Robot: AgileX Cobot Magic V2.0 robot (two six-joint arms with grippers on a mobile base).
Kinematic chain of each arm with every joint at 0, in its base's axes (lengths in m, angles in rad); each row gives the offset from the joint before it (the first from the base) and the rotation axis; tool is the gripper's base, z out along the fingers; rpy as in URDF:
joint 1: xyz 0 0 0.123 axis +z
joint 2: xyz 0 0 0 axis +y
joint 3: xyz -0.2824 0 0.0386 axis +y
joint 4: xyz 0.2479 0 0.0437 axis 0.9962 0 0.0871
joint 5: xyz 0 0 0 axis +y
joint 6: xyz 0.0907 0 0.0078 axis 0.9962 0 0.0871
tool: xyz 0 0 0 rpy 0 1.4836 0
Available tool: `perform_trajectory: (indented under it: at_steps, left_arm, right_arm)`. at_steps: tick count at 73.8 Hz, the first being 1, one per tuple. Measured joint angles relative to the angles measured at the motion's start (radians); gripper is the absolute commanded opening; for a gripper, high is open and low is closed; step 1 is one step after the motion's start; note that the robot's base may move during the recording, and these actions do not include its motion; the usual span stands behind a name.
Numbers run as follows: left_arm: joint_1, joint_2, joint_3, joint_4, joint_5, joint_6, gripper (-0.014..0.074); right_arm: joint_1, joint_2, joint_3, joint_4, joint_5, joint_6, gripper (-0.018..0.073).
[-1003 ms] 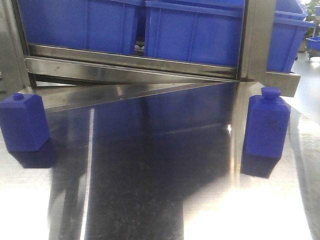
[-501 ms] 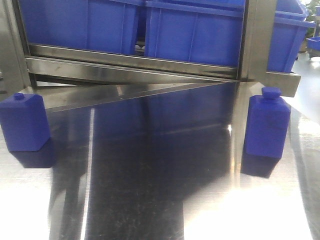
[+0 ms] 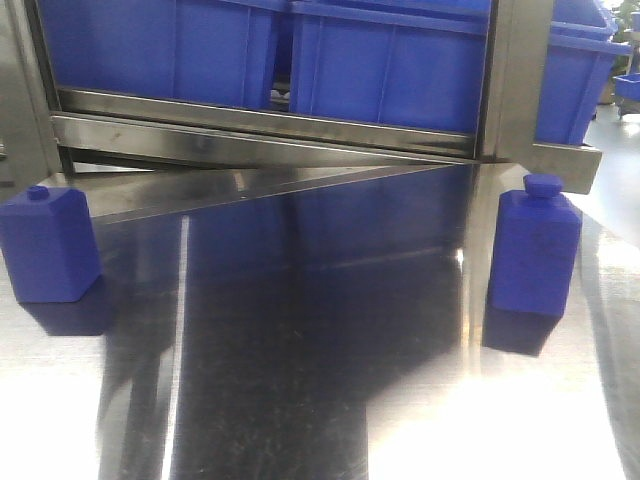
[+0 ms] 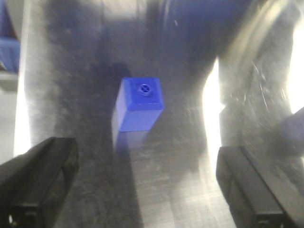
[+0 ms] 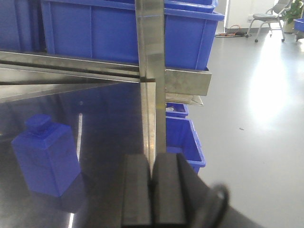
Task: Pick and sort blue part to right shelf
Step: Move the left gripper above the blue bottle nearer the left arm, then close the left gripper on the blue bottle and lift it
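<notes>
**Nothing has shifted since half a second ago**

Left gripper [image 4: 147,187] points straight down, black fingers [image 4: 38,180] spread wide, over the blue plastic bottle-shaped part [image 4: 139,104] upright on the steel table [image 4: 190,180]. Right gripper [image 5: 152,190] level, pressed together, empty, facing the steel shelf post [image 5: 151,71].

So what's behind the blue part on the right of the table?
Behind the blue part: a steel rack post and a blue bin; the bin's contents are hidden.
</notes>
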Motion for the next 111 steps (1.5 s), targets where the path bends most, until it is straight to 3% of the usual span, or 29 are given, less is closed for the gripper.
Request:
perform_trajectory:
  at_steps: [18, 31, 46, 52, 76, 92, 102, 111]
  left_arm:
    - [-0.012, 0.279, -0.209, -0.002, 0.113, 0.006, 0.0649]
    - [-0.102, 0.422, -0.317, 0.031, 0.122, -0.011, 0.0648]
    - [-0.238, 0.556, -0.396, 0.271, 0.14, -0.241, 0.0648]
    - [-0.264, 0.604, -0.41, 0.317, 0.14, -0.298, 0.0648]
    - [-0.279, 0.748, -0.414, 0.371, 0.118, -0.412, 0.0648]
    - [-0.279, 0.828, -0.416, 0.38, 0.089, -0.427, 0.0645]
    - [-0.279, 0.872, -0.416, 0.383, 0.082, -0.427, 0.0592]
    - [-0.279, 0.893, -0.416, 0.383, 0.082, -0.427, 0.0487]
  right_arm:
    - [0.0, 0.0, 0.0, 0.0, 0.0, 0.0, 0.0057]
    - [0.0, 0.0, 0.0, 0.0, 0.0, 0.0, 0.0057]
    - [0.0, 0.0, 0.0, 0.0, 0.0, 0.0, 0.0057]
    - [0.0, 0.0, 0.0, 0.0, 0.0, 0.0, 0.0057]
    - [0.0, 0.0, 0.0, 0.0, 0.0, 0.0, 0.0057]
    - [0.0, 0.0, 0.0, 0.0, 0.0, 0.0, 0.0057]
    - [0.0, 0.0, 0.0, 0.0, 0.0, 0.0, 0.0057]
    - [0.0, 0.0, 0.0, 0.0, 0.0, 0.0, 0.0057]
